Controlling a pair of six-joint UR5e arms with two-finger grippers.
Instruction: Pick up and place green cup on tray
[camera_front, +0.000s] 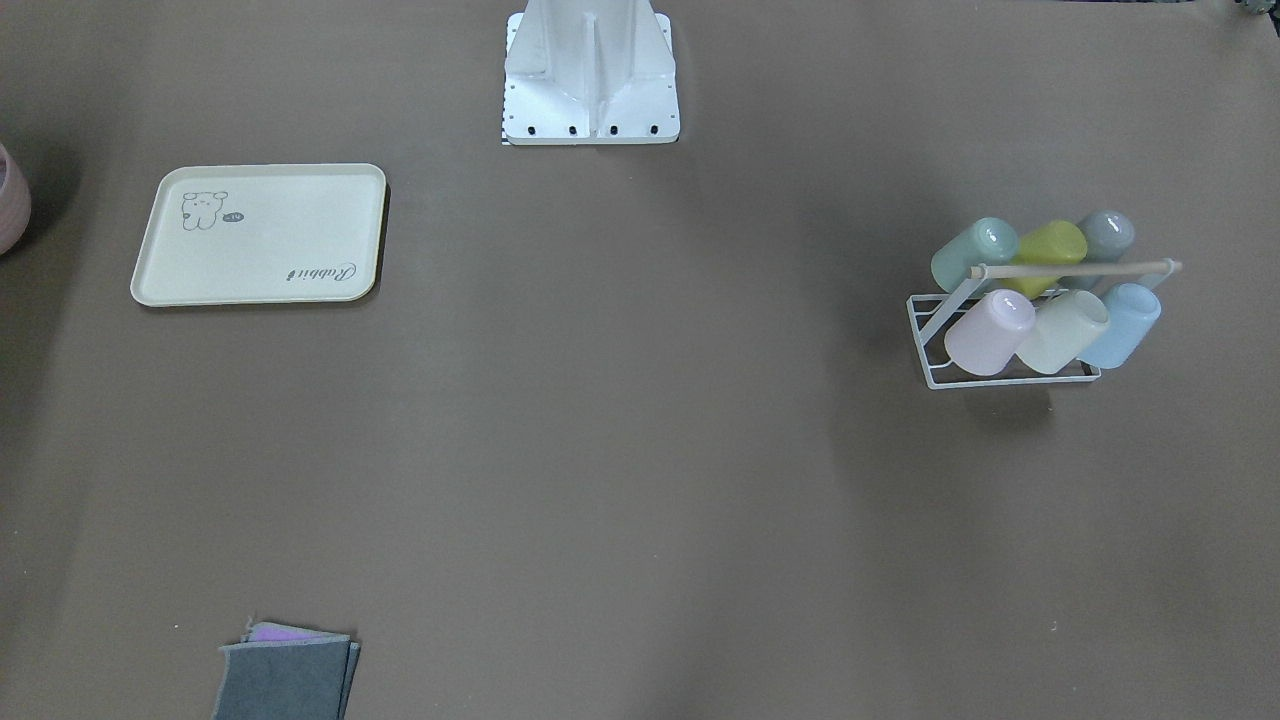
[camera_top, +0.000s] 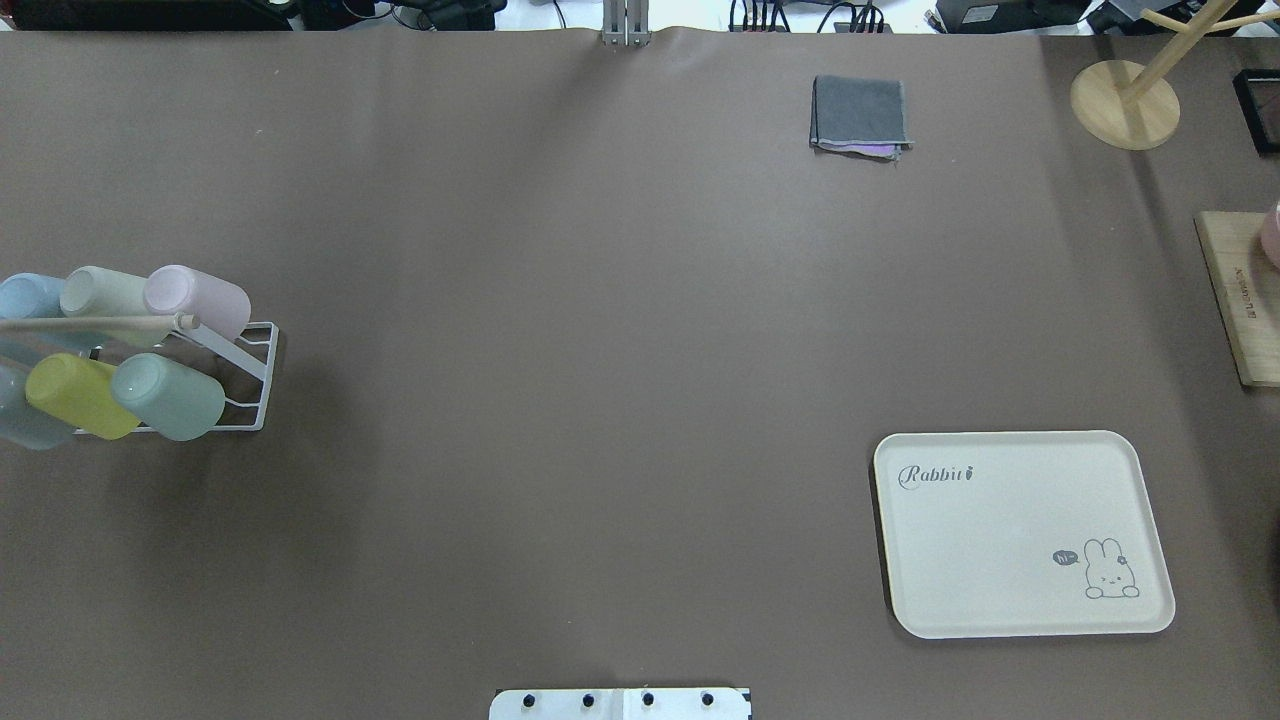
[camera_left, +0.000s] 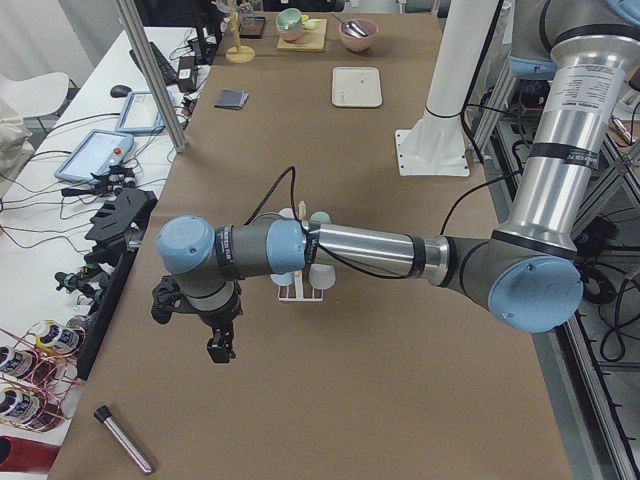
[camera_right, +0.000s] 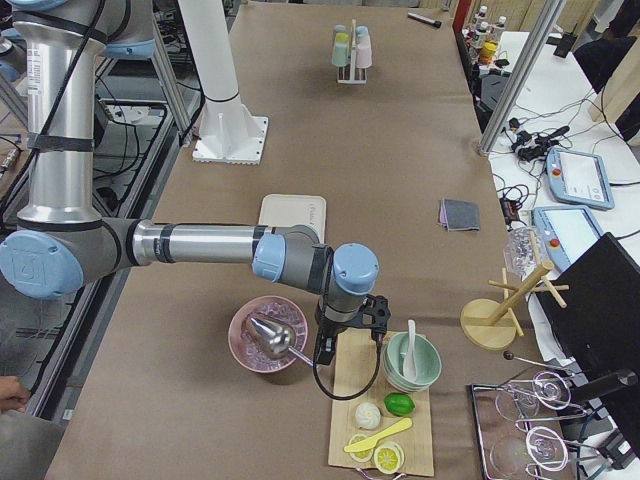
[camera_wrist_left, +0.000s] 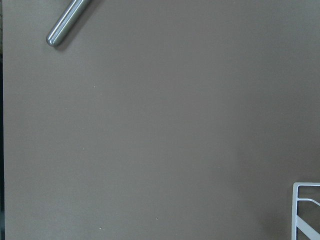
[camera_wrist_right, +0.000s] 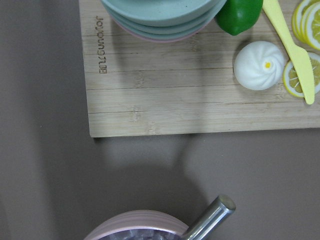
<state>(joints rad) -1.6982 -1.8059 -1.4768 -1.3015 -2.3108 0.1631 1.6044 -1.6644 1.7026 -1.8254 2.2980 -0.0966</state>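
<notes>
The green cup (camera_front: 975, 252) is a pale mint tumbler that lies tilted on a white wire rack (camera_front: 925, 335), at the end of the row next to the yellow-green cup (camera_front: 1052, 250). In the overhead view the green cup (camera_top: 168, 396) is at the far left. The cream tray (camera_top: 1000, 540) with the "Rabbit" drawing lies bare at the near right; it also shows in the front view (camera_front: 270, 240). My left gripper (camera_left: 219, 345) hangs past the rack near the table's end. My right gripper (camera_right: 349, 325) hangs over a wooden board's edge. I cannot tell whether either is open or shut.
The rack (camera_top: 255, 370) holds several cups under a wooden bar. A folded grey cloth (camera_top: 860, 115) lies at the far side. A wooden board (camera_wrist_right: 200, 100) with bowls and food, a pink bowl (camera_right: 268, 335) and a wooden stand (camera_top: 1125, 100) are at the right end. A metal tube (camera_wrist_left: 65, 25) lies near the left end.
</notes>
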